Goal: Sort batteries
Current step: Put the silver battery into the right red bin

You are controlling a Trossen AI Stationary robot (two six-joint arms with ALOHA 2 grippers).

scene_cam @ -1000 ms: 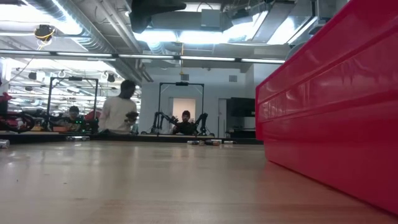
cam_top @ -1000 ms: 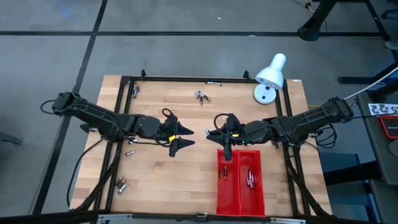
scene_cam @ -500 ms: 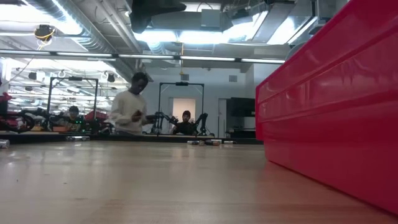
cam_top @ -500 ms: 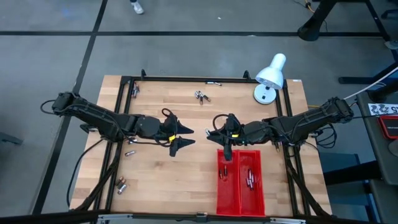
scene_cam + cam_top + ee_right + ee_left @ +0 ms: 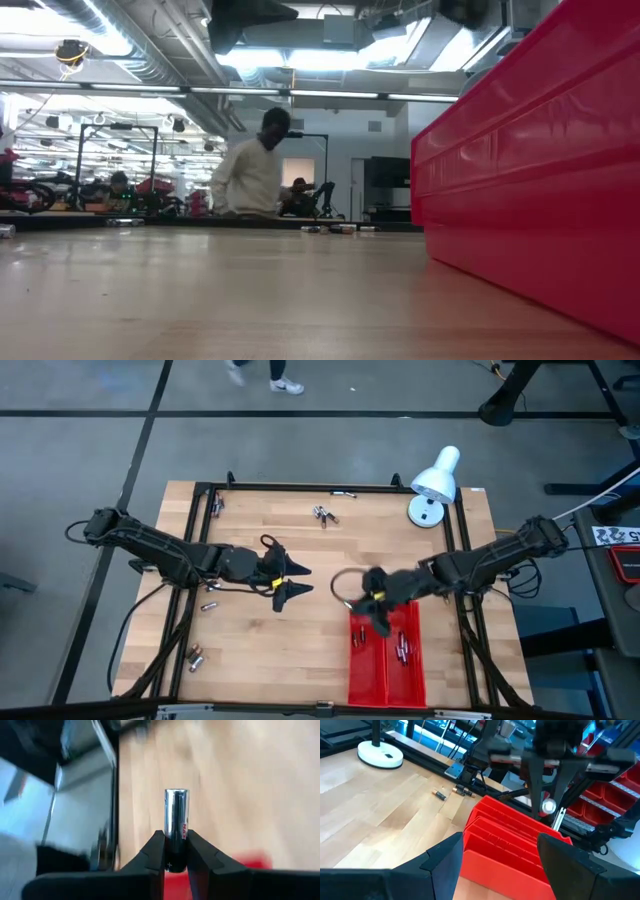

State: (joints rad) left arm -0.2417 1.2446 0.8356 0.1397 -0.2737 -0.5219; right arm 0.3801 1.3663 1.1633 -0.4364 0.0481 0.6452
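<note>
Over the far end of the red tray (image 5: 386,660), the right gripper (image 5: 376,612) hangs with its fingers (image 5: 154,851) pinched on one battery (image 5: 176,830), a silvery cell with a dark lower end that stands up between the two tips. The right arm (image 5: 480,563) reaches in from the table's right edge, stretched low across the wood toward the middle, its wrist bent down at the tray's left compartment.

The left arm (image 5: 160,552) comes from the left edge and lies nearly level. Its gripper (image 5: 295,580) sits near the table's centre, well apart from the tray, its fingers (image 5: 442,860) spread wide and holding nothing.

More batteries lie in the tray: two in the left compartment (image 5: 358,639), a few in the right (image 5: 402,646). Others are scattered on the table (image 5: 300,650): a small group near the far edge (image 5: 323,514), some by the left rail (image 5: 209,605), some near the front left corner (image 5: 194,656). A white lamp (image 5: 435,482) stands at the far right corner.
</note>
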